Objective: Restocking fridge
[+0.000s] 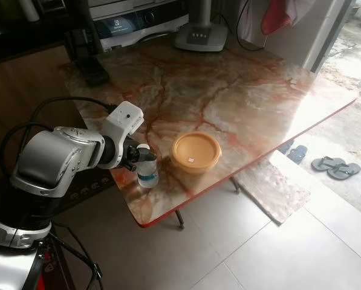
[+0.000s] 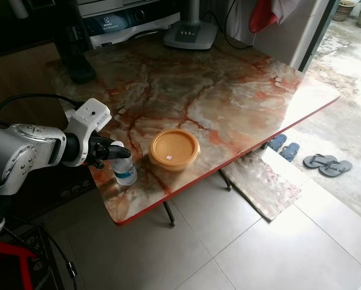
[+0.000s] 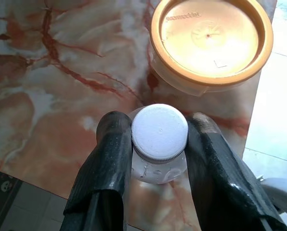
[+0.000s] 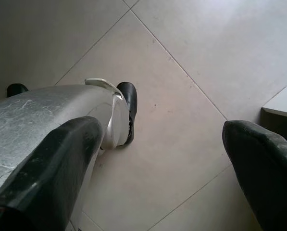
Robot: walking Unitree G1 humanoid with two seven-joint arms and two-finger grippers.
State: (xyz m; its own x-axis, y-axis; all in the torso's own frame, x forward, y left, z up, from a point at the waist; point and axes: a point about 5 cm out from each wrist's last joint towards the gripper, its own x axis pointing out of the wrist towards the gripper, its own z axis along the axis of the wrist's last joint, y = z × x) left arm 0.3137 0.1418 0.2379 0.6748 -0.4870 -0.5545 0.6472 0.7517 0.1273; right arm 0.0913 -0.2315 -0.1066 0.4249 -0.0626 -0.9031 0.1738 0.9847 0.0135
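The bottle [image 3: 159,139] stands upright near the table's [image 1: 247,96] front edge, just beside the lidded tub [image 1: 195,152]; the left gripper [image 3: 158,137] is clamped on it just under the white cap. Nothing looks stocked yet; lifting and the carry to a fridge remain. The right gripper [image 4: 162,159] hangs idle over the floor, fingers apart.

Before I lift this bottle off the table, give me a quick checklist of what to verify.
1. Left gripper fingers on both sides of the small bottle, just under its white cap: ok.
2. Firm contact on the bottle: cannot tell.
3. Bottle upright on the marble table, near its front edge: ok.
4. Cap on: ok.
5. Orange lidded container beside the bottle, apart from it: ok.
6. Right gripper open, pointing at the floor, idle: ok.
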